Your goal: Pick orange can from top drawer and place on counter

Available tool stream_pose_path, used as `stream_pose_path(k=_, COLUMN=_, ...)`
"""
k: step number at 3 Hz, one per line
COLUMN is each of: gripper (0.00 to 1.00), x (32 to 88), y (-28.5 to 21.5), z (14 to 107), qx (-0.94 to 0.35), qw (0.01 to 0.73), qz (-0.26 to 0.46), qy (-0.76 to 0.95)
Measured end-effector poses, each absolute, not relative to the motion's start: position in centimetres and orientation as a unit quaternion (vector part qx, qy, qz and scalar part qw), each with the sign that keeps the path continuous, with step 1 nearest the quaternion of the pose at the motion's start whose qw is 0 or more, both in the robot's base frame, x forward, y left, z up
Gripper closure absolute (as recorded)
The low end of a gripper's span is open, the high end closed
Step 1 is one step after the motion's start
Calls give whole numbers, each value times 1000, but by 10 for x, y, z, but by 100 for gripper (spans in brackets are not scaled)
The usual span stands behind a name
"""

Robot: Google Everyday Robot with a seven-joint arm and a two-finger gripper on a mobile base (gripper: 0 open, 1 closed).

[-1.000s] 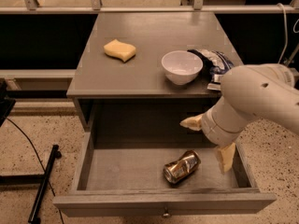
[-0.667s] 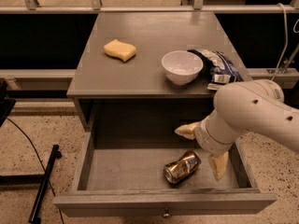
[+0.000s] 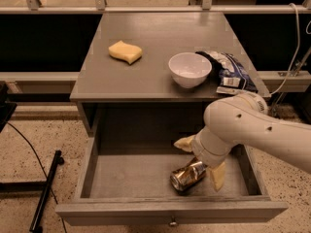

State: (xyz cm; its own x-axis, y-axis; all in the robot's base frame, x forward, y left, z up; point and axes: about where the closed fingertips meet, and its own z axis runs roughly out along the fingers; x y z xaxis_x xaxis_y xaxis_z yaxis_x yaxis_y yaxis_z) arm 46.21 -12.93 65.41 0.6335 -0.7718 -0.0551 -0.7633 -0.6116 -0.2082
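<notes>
- Counter (image 3: pixel 155 76) above, grey and flat.
- Top drawer (image 3: pixel 131 174) pulled open beneath.
- Gripper (image 3: pixel 201 160) low inside the drawer's right half, fingers spread apart, nothing clamped.
- Orange can (image 3: pixel 187 175) on its side near the drawer front, between those fingers; likely light, dented, slick, crushable; best pinched gently across mid-body.

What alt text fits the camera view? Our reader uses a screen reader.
A white robot arm reaches into the open top drawer, its gripper with jaws open right by the orange can lying on its side. On the counter above sit a yellow sponge, a white bowl and a crumpled snack bag.
</notes>
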Motion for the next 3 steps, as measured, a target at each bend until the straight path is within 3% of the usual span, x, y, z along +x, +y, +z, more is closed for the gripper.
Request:
stream_pose_path(k=1, gripper=0, x=463, y=-125, z=639, qx=-898, qw=105, qz=-10, qy=428)
stream_pose_path(k=3, gripper=42, x=462, y=-118, z=616, qx=-900, qw=97, qz=16, qy=425)
